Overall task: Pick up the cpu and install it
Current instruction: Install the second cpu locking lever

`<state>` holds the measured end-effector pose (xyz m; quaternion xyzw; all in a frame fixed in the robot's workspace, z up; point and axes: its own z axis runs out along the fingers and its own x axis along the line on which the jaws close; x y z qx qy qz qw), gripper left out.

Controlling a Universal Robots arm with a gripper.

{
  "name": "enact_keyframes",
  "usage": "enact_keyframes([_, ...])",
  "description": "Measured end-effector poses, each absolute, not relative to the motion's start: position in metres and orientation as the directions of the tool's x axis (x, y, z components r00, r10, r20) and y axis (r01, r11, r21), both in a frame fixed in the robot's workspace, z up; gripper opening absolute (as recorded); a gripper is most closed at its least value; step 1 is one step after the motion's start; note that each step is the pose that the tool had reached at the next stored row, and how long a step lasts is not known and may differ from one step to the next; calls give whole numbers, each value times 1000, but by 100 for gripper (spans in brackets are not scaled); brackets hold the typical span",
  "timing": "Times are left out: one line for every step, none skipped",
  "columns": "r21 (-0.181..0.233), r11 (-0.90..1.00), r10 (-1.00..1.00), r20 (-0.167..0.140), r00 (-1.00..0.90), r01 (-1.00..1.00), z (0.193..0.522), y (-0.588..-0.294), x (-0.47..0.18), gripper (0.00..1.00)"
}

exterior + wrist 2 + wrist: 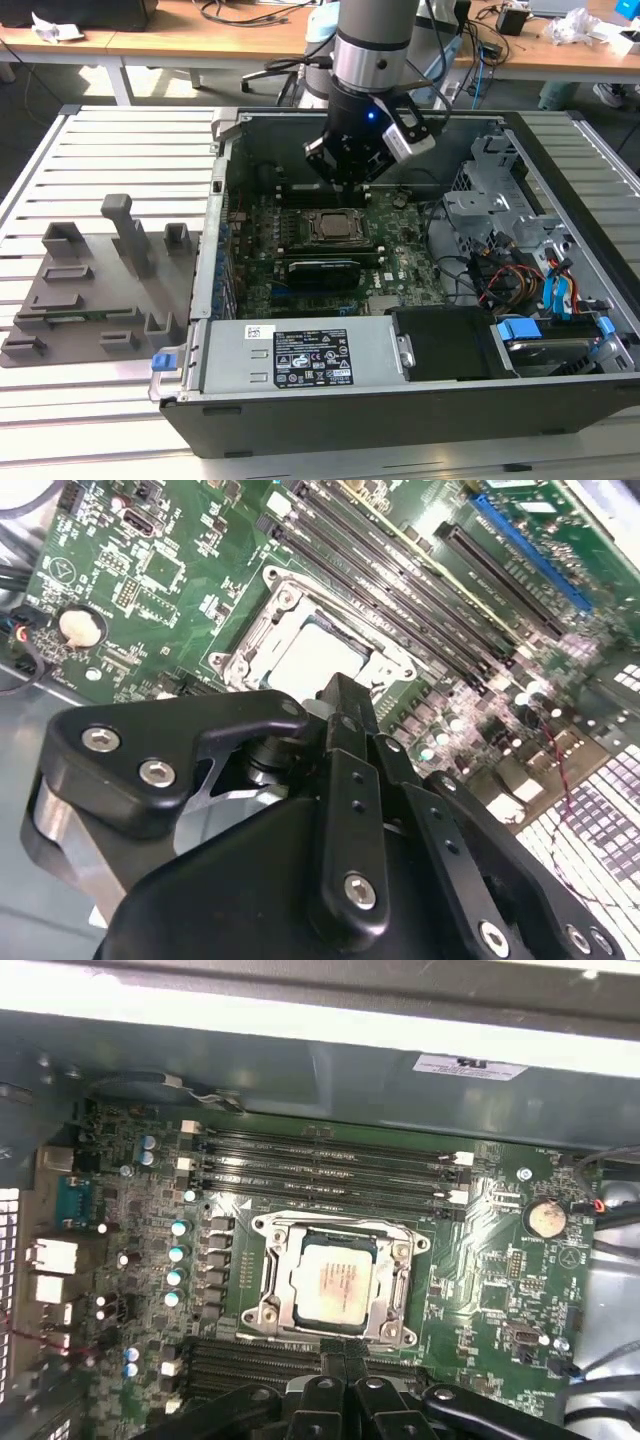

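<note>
The cpu (335, 1285) is already being seated flat in the socket (270, 1300), so it's looking installed. The gripper (345, 1365) is being held just above the socket, jaws pinched together and carrying nothing.

Counted: one cpu (335, 1282), one socket frame (275, 1310), one coin cell (546, 1219), one grey tray (60, 300), one gripper (350, 180).

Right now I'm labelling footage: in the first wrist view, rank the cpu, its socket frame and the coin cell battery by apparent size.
1. Socket frame, around the cpu
2. cpu
3. Coin cell battery, clearly smallest
</note>
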<state>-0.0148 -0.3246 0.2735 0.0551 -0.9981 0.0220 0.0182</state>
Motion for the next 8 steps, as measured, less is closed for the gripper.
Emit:
enact_keyframes([-43,993,-109,39,-993,-111,275,-325,-15,11])
enact_keyframes([-43,993,-109,39,-993,-111,276,-325,-15,11])
enact_keyframes([-43,993,-109,39,-993,-111,276,-325,-15,11])
enact_keyframes([-43,993,-109,39,-993,-111,276,-325,-15,11])
enact_keyframes([-43,993,-109,39,-993,-111,276,-325,-15,11])
enact_keyframes([-43,993,-109,39,-993,-111,276,-325,-15,11])
enact_keyframes([-43,993,-109,39,-993,-111,276,-325,-15,11])
enact_keyframes([-43,993,-109,39,-993,-111,276,-325,-15,11])
